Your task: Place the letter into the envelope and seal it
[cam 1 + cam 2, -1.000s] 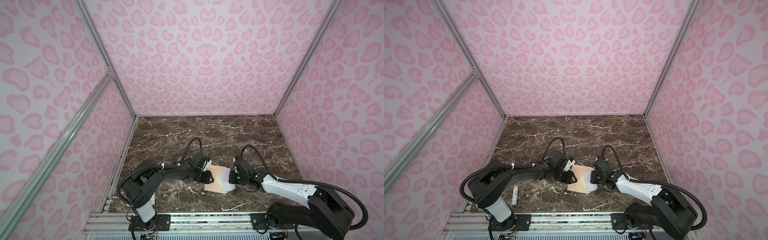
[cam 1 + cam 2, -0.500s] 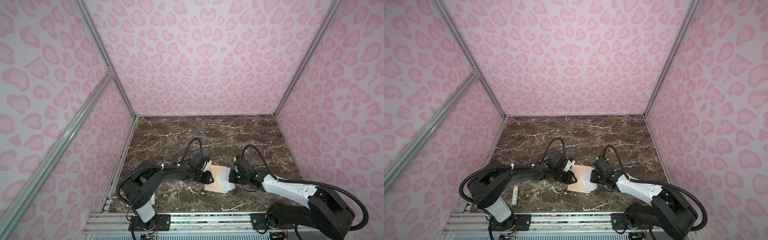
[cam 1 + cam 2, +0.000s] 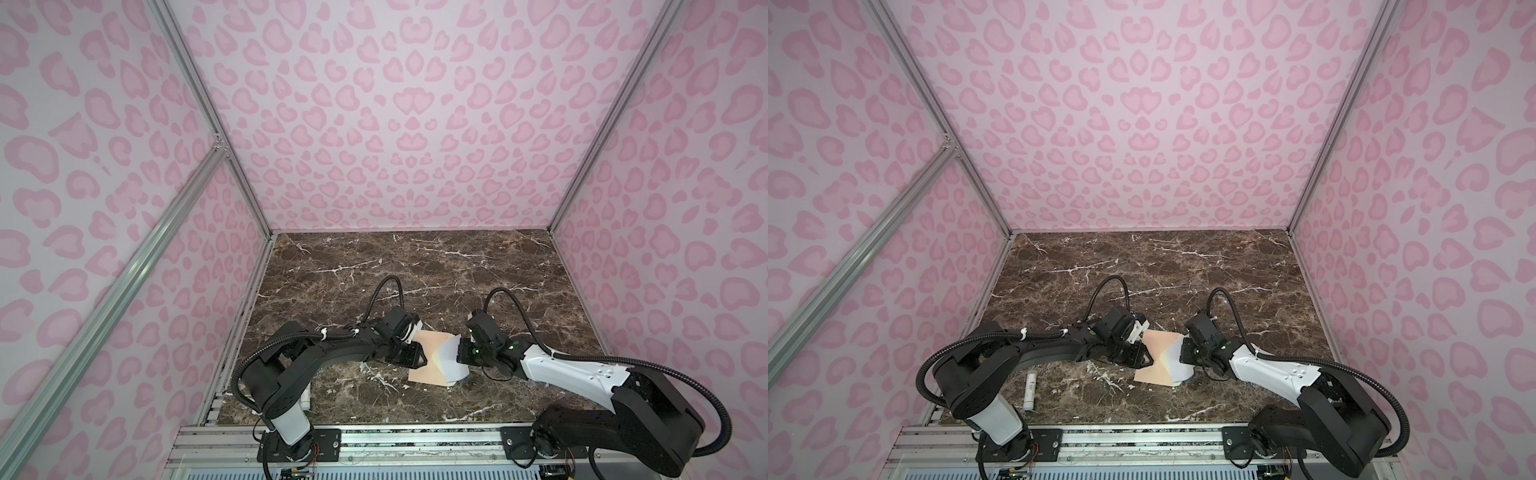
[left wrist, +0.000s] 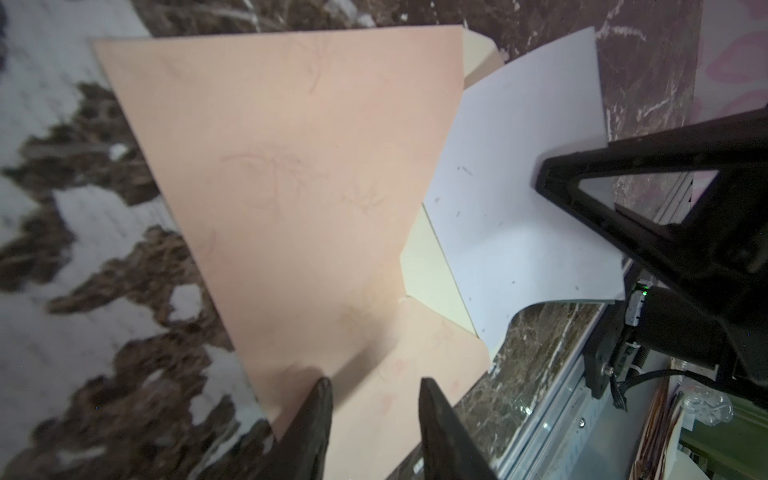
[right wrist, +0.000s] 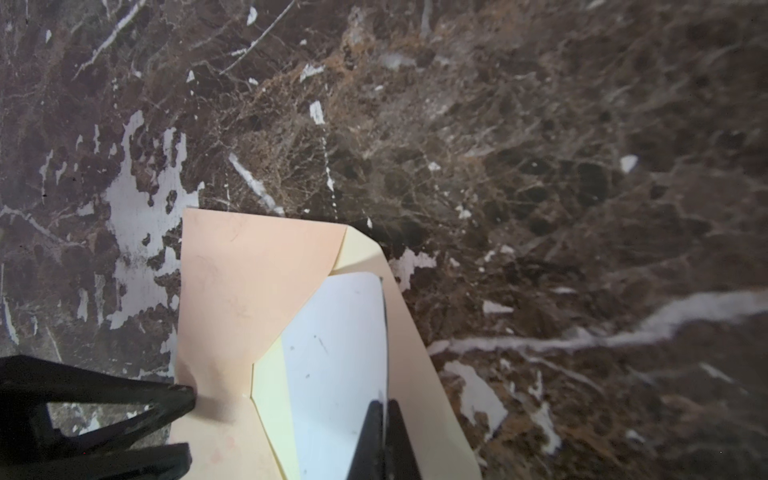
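Observation:
The peach envelope (image 3: 428, 363) (image 3: 1152, 365) lies on the marble near the front centre, its pale inner side showing at the mouth. In the left wrist view, my left gripper (image 4: 374, 384) stands open, its two fingertips resting apart on the envelope (image 4: 291, 166) at its left edge. My right gripper (image 5: 384, 405) is shut on the edge of the white letter (image 5: 332, 353) (image 4: 519, 187). The letter bends upward, and its far end sits inside the envelope (image 5: 249, 282) mouth. In both top views the two grippers (image 3: 417, 357) (image 3: 459, 353) face each other across the envelope.
A small white glue-stick tube (image 3: 1030, 388) lies on the marble table (image 3: 1142, 266) at the front left, beside the left arm's base. Pink patterned walls close in three sides. An aluminium rail (image 3: 1100, 440) runs along the front edge.

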`<state>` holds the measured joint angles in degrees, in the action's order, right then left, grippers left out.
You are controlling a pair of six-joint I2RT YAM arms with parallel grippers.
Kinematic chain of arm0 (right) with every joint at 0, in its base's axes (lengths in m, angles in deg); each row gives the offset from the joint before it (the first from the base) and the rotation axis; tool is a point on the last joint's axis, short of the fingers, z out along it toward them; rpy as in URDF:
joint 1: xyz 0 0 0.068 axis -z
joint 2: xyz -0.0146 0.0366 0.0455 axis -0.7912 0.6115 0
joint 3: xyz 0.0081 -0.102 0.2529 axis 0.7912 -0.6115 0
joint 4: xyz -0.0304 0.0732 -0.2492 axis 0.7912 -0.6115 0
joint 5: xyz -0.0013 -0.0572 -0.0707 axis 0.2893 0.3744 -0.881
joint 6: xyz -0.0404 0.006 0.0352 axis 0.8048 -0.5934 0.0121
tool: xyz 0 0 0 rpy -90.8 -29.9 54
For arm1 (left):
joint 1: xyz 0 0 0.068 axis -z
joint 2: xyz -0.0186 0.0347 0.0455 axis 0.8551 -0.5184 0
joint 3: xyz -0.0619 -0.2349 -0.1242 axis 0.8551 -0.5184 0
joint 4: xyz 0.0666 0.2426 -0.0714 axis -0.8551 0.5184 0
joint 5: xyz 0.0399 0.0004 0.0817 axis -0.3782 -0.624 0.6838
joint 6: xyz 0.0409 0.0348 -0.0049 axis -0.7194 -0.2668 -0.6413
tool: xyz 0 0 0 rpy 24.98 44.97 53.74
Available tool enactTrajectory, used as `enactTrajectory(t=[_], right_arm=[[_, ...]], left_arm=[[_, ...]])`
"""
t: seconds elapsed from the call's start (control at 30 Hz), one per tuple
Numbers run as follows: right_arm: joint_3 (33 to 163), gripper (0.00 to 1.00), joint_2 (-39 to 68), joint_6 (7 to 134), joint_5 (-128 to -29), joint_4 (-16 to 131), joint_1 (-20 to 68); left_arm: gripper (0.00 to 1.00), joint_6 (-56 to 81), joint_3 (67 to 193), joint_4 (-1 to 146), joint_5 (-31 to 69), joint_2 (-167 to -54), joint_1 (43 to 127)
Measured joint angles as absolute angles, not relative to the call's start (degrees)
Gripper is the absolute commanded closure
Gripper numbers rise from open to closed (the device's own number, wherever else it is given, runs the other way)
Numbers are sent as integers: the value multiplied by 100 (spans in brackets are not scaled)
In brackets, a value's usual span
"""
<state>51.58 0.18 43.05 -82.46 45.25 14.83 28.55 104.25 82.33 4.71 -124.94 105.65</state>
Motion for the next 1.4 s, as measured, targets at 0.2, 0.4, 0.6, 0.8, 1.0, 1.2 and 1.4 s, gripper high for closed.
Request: enactTrajectory(t=[0.2, 0.4, 0.6, 0.8, 1.0, 1.2, 1.4], right_arm=[[5158, 100, 40, 4226, -8227, 4484, 1590], [5128, 100, 51, 4139, -8207, 4501, 1679], [5128, 100, 143, 4095, -8183, 4584, 1684], [5130, 100, 200, 4185, -8161, 4667, 1555], [5165, 80, 40, 4375, -8246, 4562, 1531], [5252, 62, -39, 4545, -8183, 4446, 1638], [5278, 61, 44, 4565, -7844, 4359, 1640]], left_arm=[[61, 2855, 10410, 8225, 467, -12500, 10563], [61, 2855, 10410, 8222, 458, -12520, 10563], [61, 2855, 10414, 8225, 423, -12533, 10563], [60, 2855, 10425, 8225, 408, -12553, 10560], [60, 2855, 10441, 8229, 406, -12540, 10560], [60, 2855, 10452, 8244, 406, -12535, 10560], [60, 2855, 10467, 8266, 406, -12538, 10560]])
